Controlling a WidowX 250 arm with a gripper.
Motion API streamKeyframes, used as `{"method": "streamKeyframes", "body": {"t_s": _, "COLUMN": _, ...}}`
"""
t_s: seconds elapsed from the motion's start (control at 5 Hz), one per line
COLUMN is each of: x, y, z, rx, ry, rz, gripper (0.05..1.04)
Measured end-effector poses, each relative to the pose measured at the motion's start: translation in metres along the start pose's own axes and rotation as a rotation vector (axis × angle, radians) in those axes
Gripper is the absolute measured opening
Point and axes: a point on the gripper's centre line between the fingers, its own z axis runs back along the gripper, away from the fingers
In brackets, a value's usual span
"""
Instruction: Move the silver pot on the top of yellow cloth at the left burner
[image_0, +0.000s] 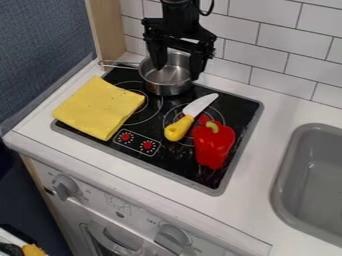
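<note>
Hanging over the silver pot (167, 88), which stands just beyond the yellow cloth (99, 107), the claw (177, 72) has its fingers (158, 57) spread, presumably so they can close on the pot.

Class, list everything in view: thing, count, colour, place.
Counter: 1, white, around stove
Stove: 1, black, on counter
Pot: 1, silver, stove's back
Cloth: 1, yellow, stove's left
Knife: 1, silver and yellow, stove's middle
Pepper: 1, red, stove's right
Dials: 2, red, stove's front
Sink: 1, grey, right
Knobs: 2, grey, below counter
Tiles: many, white, back wall
Panel: 1, beige, beside tiles
Wall: 1, blue, left
Unclear item: 1, orange, bottom left
Arm: 1, black, top
Pincer: 1, black, at pot
</note>
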Motion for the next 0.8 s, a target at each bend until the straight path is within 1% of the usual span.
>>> {"method": "streamKeyframes", "body": {"t_s": 0.2, "x": -0.004, "y": -0.002, "z": -0.013, "rx": -0.012, "ry": 0.038, "rz": 0.002, "gripper": 1.001}}
{"method": "streamKeyframes", "body": {"t_s": 0.4, "x": 0.016, "y": -0.006, "z": -0.034, "rx": -0.096, "ry": 0.058, "rz": -0.005, "gripper": 1.001}}
{"method": "streamKeyframes", "body": {"t_s": 0.6, "x": 0.043, "y": 0.002, "z": -0.054, "rx": -0.099, "ry": 0.069, "rz": -0.013, "gripper": 1.001}}
{"method": "streamKeyframes", "body": {"t_s": 0.8, "x": 0.056, "y": 0.003, "z": -0.07, "rx": -0.099, "ry": 0.085, "rz": -0.035, "gripper": 0.949}}
